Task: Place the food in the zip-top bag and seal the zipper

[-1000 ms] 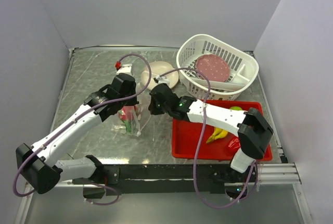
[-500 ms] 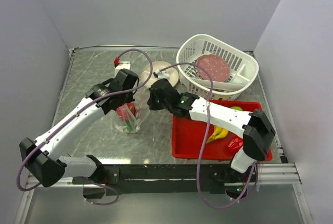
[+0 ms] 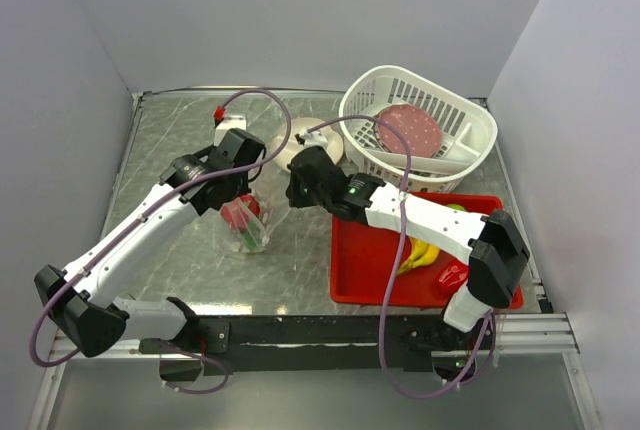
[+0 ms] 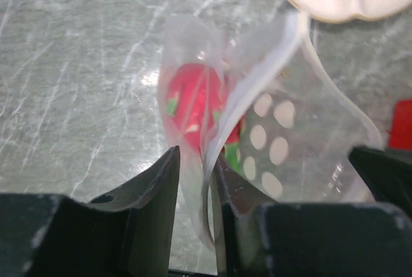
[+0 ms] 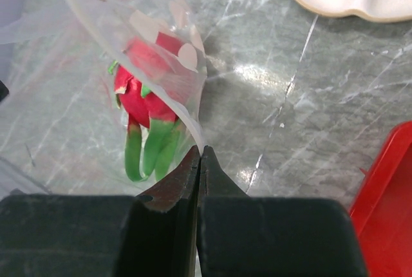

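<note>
The zip-top bag (image 3: 252, 228) stands on the table between my two grippers, a clear pouch with white dots (image 4: 283, 129). The pink-red dragon fruit (image 3: 241, 213) lies inside it (image 4: 193, 100) (image 5: 145, 96). My left gripper (image 3: 243, 193) is open, and the bag's mouth edge hangs loosely between its fingers (image 4: 195, 167). The zipper (image 4: 257, 74) runs as a pale strip along the gaping mouth. My right gripper (image 3: 288, 200) is shut on the bag's other rim corner (image 5: 199, 151). The banana (image 3: 418, 253) and green apple (image 3: 455, 208) lie in the red tray (image 3: 365, 265).
A white slotted basket (image 3: 352, 100) with a reddish speckled disc (image 3: 408, 130) stands at the back right. A cream dish (image 3: 305, 140) sits just behind the bag. Another red item (image 3: 450, 273) lies in the tray. Grey walls close in on both sides.
My left gripper has moved to the left and its jaws have parted, loosening on the bag's edge. The bag has shifted slightly with it. The right gripper stays shut on the rim.
</note>
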### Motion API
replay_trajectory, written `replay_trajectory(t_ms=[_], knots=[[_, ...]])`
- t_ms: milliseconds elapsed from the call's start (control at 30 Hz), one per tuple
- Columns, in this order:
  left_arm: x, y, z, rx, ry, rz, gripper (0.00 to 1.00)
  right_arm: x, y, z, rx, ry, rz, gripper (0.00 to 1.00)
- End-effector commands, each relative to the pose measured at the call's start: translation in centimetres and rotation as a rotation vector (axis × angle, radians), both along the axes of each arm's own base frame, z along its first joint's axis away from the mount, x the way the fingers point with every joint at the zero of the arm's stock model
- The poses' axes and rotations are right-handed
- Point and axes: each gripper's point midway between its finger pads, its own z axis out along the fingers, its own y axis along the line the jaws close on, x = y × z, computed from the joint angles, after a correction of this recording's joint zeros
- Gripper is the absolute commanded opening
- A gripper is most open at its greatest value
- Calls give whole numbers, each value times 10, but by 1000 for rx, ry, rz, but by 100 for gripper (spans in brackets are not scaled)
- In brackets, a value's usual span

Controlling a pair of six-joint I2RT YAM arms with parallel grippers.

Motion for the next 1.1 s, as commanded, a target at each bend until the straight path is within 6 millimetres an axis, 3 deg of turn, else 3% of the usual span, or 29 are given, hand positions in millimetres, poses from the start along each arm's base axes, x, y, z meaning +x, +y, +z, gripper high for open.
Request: replay_trajectory(t_ms=[0,100,233,433,533,667,733,867,967,1000,1067], knots=[[-11,-22,14,-51,7,-73,35,9,2,39,55,-70,-5,0],[-18,-22,14,-39,14,-62,39,8,3,39,56,-68,1,0],[-22,-15,15,-6,14,-19,37,9,2,39,55,-69,0,0],[-29,-18,9,22,38,-16,23,9,-1,41,48,-79,-6,0],[-28,-10,9,53,25,22,6,12,-5,43,35,-92,-22,0],[-25,15,17,164,-21,102,1,22,-20,42,17,-88,-58,0],[-22,16,16,187,-25,119,1,26,-29,42,18,-90,-76,0],[-12,-4,9,136,-28,66,1,25,-44,43,8,-94,-87,0],[-5,-25,6,45,-43,-1,1,14,-43,38,18,-69,-48,0],[1,-35,14,-4,-90,-21,1,11,-41,37,25,-62,-32,0],[4,-43,12,-37,-104,-50,1,3,-40,34,28,-54,-15,9]])
